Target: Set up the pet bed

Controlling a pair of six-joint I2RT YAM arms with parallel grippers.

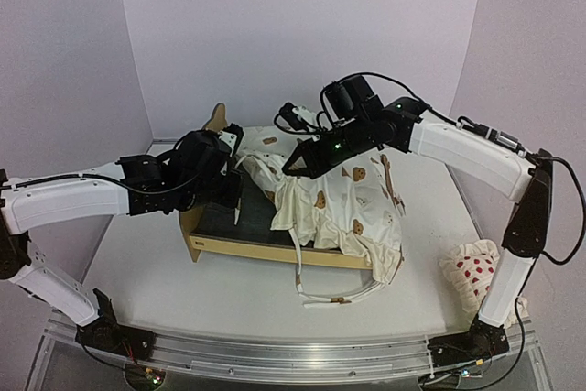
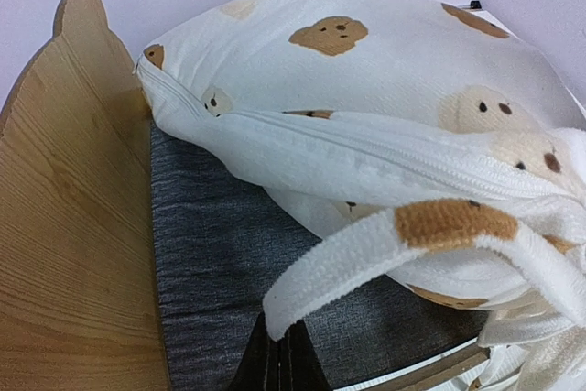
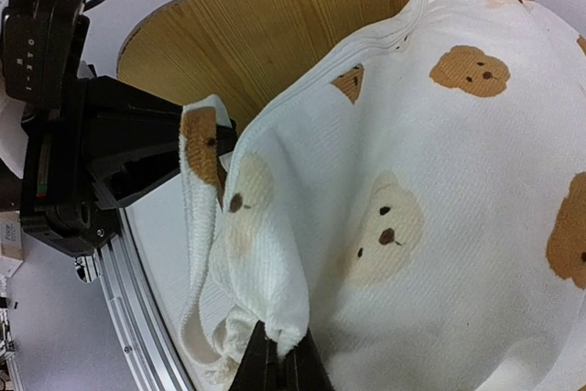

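The pet bed [image 1: 256,246], a light plywood frame with an eared headboard [image 2: 64,226] and a dark grey felt base [image 2: 211,254], stands left of centre. A cream bear-print cushion [image 1: 348,203] lies bunched over its right half and spills past the front rail. My left gripper [image 2: 279,345] hovers over the felt base, shut on the end of one of the cushion's ties [image 2: 348,258], which runs slack to it. My right gripper [image 3: 279,354] is shut on a fold of the cushion [image 3: 439,180], holding its upper edge raised near the headboard [image 3: 275,16].
A small white pillow with red dots [image 1: 472,272] lies at the table's right, beside the right arm's upright link. Loose cushion ties [image 1: 330,298] trail onto the table in front of the bed. The left arm's body [image 3: 82,162] sits close to the right gripper.
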